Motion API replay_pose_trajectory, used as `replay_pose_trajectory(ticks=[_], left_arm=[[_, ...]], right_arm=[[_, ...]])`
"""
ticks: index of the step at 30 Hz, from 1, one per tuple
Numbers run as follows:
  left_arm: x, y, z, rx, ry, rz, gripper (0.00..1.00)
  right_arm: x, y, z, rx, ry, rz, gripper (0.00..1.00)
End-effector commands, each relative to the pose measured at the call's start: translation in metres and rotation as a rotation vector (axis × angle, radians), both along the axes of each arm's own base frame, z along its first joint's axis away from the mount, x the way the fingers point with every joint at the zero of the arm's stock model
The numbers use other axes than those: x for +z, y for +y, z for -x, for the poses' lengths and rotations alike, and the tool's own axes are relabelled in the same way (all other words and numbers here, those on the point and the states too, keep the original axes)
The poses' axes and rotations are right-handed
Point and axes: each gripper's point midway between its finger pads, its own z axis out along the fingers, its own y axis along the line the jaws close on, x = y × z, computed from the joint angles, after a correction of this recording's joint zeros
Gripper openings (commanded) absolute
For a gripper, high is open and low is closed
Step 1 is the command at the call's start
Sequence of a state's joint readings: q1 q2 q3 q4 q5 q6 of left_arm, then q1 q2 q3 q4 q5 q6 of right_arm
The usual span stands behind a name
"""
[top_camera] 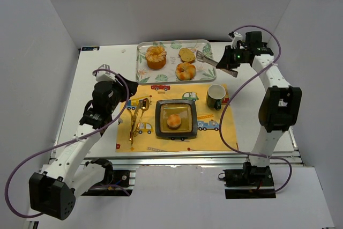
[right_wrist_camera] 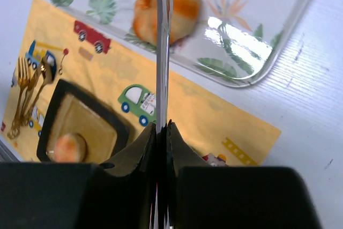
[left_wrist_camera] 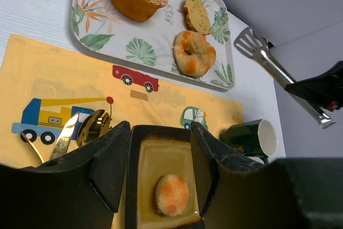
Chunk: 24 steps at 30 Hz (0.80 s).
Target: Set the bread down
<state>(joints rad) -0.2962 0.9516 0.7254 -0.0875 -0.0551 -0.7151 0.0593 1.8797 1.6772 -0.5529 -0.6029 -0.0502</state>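
Note:
A small round bread [top_camera: 173,121] [left_wrist_camera: 171,194] lies in the dark square plate [top_camera: 161,112] [left_wrist_camera: 161,133] on the yellow placemat. Three more breads sit on the leaf-print tray [top_camera: 143,74]: a large seeded bun [top_camera: 156,57], a slice [top_camera: 186,54] and a twisted roll [top_camera: 185,71] [right_wrist_camera: 179,4]. My right gripper [top_camera: 231,66] [right_wrist_camera: 162,127] is shut on metal tongs [top_camera: 211,61] [right_wrist_camera: 162,52], whose blades are squeezed together with nothing between them, above the tray's right end. My left gripper [top_camera: 131,90] [left_wrist_camera: 159,127] hangs open left of the plate, holding nothing.
A dark green mug [top_camera: 216,96] [left_wrist_camera: 252,138] stands upright right of the plate. Gold cutlery [top_camera: 136,117] lies on the placemat [top_camera: 214,138] left of the plate. White walls enclose the table on three sides.

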Motion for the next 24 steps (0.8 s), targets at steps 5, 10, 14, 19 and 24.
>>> replay_pose_trajectory(ticks=[5, 10, 14, 19, 24], left_arm=[[0.004, -0.003, -0.008, -0.001, -0.011, 0.03, 0.58], [-0.005, -0.006, -0.014, -0.01, 0.021, 0.017, 0.58], [-0.011, -0.009, -0.018, -0.019, 0.056, -0.001, 0.58], [-0.013, -0.008, -0.02, -0.003, 0.07, 0.017, 0.58], [-0.013, -0.006, -0.02, 0.019, 0.074, 0.035, 0.58]], right_arm=[[-0.015, -0.012, -0.026, -0.097, 0.114, -0.103, 0.21], [-0.02, -0.022, -0.048, -0.154, 0.14, -0.194, 0.24], [-0.029, -0.011, -0.063, -0.156, 0.186, -0.292, 0.29], [-0.036, -0.004, -0.073, -0.157, 0.24, -0.365, 0.32], [-0.044, -0.001, -0.082, -0.155, 0.256, -0.398, 0.36]])
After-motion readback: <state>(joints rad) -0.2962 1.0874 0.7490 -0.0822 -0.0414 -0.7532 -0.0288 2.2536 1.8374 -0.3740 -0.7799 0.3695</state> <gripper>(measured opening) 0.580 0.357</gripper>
